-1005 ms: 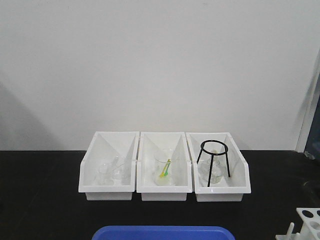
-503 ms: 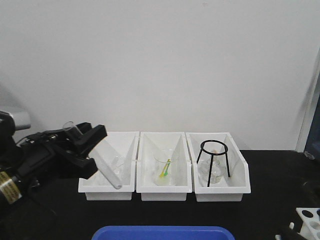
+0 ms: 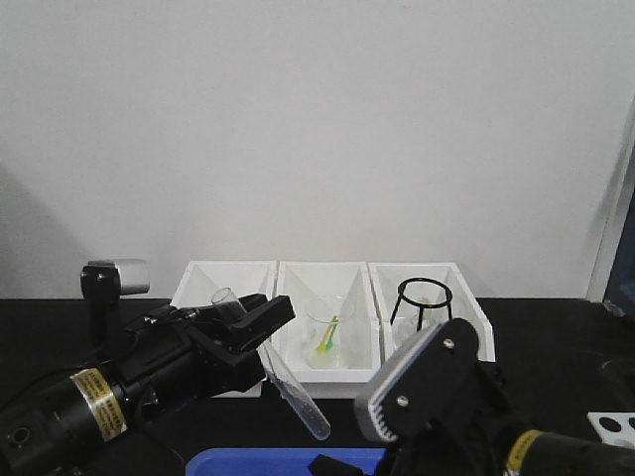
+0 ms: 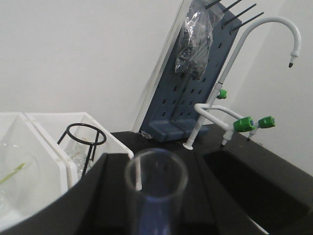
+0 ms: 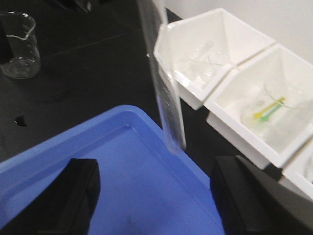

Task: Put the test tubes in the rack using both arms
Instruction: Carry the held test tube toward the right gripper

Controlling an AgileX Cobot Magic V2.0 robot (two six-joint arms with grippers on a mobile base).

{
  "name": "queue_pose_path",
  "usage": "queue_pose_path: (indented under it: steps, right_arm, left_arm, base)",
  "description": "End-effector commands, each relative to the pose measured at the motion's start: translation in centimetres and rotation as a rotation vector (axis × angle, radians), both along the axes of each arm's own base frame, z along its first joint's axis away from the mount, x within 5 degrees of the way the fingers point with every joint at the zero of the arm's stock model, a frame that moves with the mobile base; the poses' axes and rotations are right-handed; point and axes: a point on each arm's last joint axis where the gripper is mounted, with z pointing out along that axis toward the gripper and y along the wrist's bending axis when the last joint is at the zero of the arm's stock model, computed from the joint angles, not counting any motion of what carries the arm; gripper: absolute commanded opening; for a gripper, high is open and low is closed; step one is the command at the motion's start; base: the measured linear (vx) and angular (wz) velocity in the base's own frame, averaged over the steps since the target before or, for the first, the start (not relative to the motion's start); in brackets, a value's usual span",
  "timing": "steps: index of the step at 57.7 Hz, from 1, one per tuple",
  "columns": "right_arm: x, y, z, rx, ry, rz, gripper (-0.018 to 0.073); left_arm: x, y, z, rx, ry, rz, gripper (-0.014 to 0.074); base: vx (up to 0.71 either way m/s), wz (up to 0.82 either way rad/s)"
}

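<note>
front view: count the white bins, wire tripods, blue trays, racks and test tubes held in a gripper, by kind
white bins: 3
wire tripod: 1
blue tray: 1
rack, partly in view: 1
test tube, held: 1
total: 7

A black bench top [image 3: 60,322] carries everything. Three white sloped bins [image 3: 322,379] stand side by side at its far edge, against the wall, each touching the next. A blue tray [image 5: 122,191] sits at the near edge, in front of the left and middle bins and apart from them. A clear beaker [image 5: 18,45] stands upright on bare bench, seemingly off the tray's left side. At the near right a white rack [image 3: 615,426] shows, mostly cut off.
</note>
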Motion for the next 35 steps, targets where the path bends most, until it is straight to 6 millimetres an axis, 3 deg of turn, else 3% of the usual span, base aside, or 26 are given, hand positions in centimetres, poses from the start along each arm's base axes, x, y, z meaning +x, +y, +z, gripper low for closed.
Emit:
queue_pose_path:
  steps: [1,15,35]
  right_arm:
    - [1.2,0.9,2.5,0.073,-0.111,-0.002,0.0533]
    - [3.6,2.9,3.0,0.075,-0.113,-0.002,0.0533]
    - [5.6,4.5,2.7,0.062,-0.120,0.002,0.0533]
  left_arm:
    - [-0.6,-0.3,2.6,-0.116,-0.059,-0.045,-0.0020]
    - [-0.9,-0.6,2.2,-0.118,-0.001,-0.091,-0.0020]
    - [-1.6,-1.1,1.9,-0.070,-0.003,-0.183,-0.0020]
  base:
    - [0.00,0.00]
    - [0.00,0.00]
    - [0.00,0.00]
